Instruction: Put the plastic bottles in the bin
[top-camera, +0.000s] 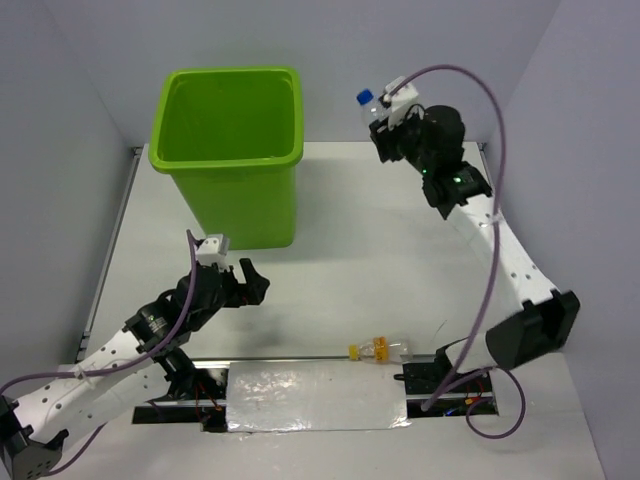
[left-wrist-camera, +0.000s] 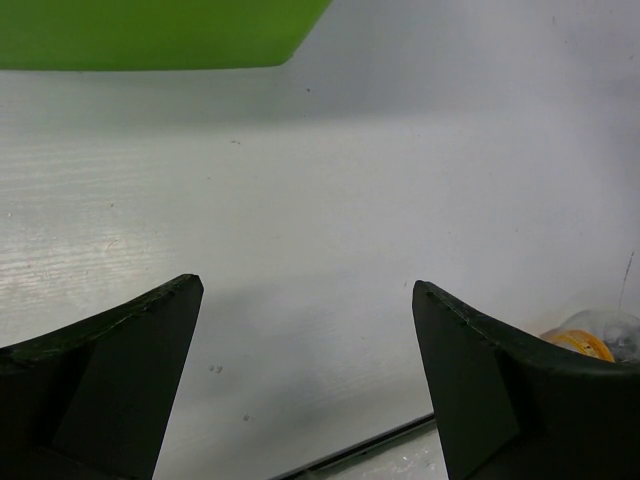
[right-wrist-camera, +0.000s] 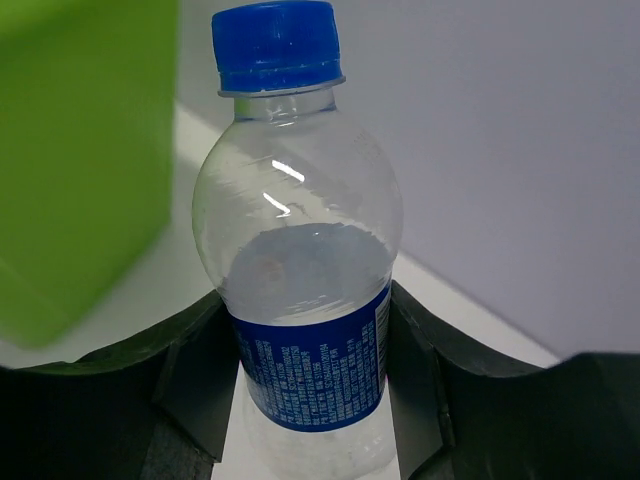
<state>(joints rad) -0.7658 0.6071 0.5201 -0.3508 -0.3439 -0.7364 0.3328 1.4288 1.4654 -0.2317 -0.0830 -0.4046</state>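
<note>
1. Blue bottle (right-wrist-camera: 305, 300): it is pinched in my right gripper (top-camera: 386, 126), a finger pressed on each side of the label, with the blue cap sticking up above the tips.
2. It is held up off the table (top-camera: 380, 250) at the far right, close to the back wall.
3. The bin (top-camera: 228, 158) lies to the left of it, with a clear gap between bottle and rim. The bin's mouth is open upward. I cannot tell how high the bottle sits against the rim.
4. The bottle's long axis runs crosswise to my fingers, cap leading up and to the left.
5. As I judge it, the coming move is a sweep left until the bottle hangs over the mouth, then a release.
6. My right arm has its elbow out to the right, the forearm reaching to the far side and the wrist turned left toward the bin.
7. My left gripper (top-camera: 255, 283) hangs low over the table in front of the bin, jaws spread wide and holding nothing.
8. Yellow bottle (top-camera: 380, 348): it lies on its side near the front edge, long axis left to right. My left gripper is the nearer one to it.
</note>
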